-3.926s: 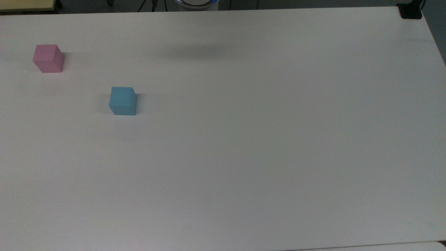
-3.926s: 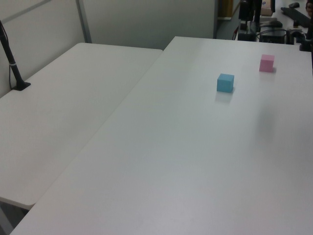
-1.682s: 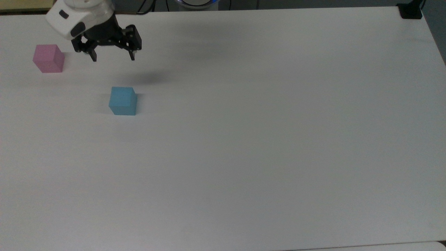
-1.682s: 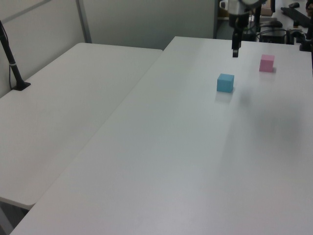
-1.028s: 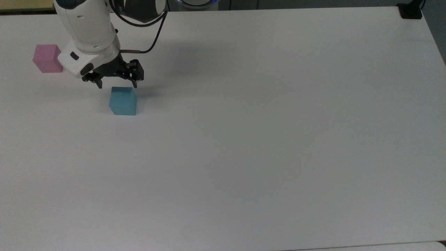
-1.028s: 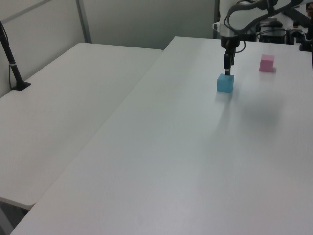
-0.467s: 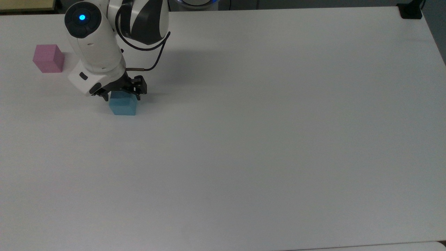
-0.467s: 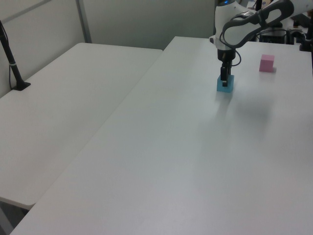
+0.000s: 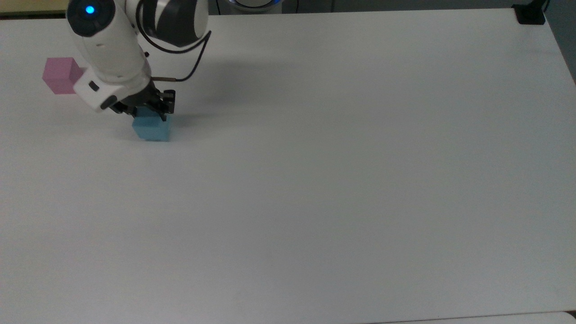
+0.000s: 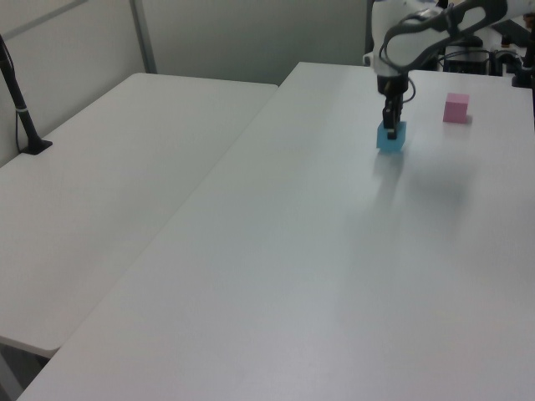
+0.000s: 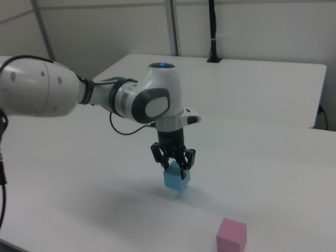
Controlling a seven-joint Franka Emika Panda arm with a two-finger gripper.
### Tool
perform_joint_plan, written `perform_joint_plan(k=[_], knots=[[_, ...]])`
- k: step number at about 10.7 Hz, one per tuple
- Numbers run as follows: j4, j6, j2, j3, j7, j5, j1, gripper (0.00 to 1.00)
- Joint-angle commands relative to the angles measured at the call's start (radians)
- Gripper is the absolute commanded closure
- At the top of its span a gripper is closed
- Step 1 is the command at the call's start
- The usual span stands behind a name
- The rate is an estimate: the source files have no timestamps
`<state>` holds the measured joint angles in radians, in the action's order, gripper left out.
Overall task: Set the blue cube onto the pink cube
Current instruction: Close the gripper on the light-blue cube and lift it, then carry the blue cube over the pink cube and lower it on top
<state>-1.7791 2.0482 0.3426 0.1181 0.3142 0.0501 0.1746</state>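
Observation:
My gripper [image 9: 145, 113] is shut on the light-blue cube [image 9: 151, 129], with a black finger on either side of its top. In the right view the blue cube [image 11: 176, 179] hangs tilted just above the white table [image 11: 79, 173], with a faint shadow beneath it. The gripper [image 11: 174, 165] points straight down from the white arm. The pink cube [image 9: 58, 75] rests on the table toward the top view's upper left, and the arm's white hand hides its right edge. The left view shows the blue cube [image 10: 389, 138] in the gripper [image 10: 390, 127], and the pink cube [image 10: 456, 108] further right.
A black clamp [image 9: 530, 15] sits at the table's far right corner in the top view. A second white table [image 10: 100, 184] adjoins on the left view's left, carrying a black post [image 10: 18, 100]. Open tabletop [image 9: 337, 180] spreads over the top view's right and bottom.
The gripper came down over the blue cube, shut on it, and has now moved it slightly up and toward the pink cube. The pink cube has stayed put.

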Motion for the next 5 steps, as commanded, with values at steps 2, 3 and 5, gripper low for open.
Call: perform_joint_plan(k=[2, 3, 5], knots=[[-0.023, -0.152, -0.189, -0.002, 0.23, 0.004, 0.159, 0.58], [-0.023, -0.149, -0.192, 0.0, 0.293, 0.005, 0.199, 0.58], [-0.023, -0.135, -0.188, 0.003, 0.403, 0.005, 0.265, 0.57]])
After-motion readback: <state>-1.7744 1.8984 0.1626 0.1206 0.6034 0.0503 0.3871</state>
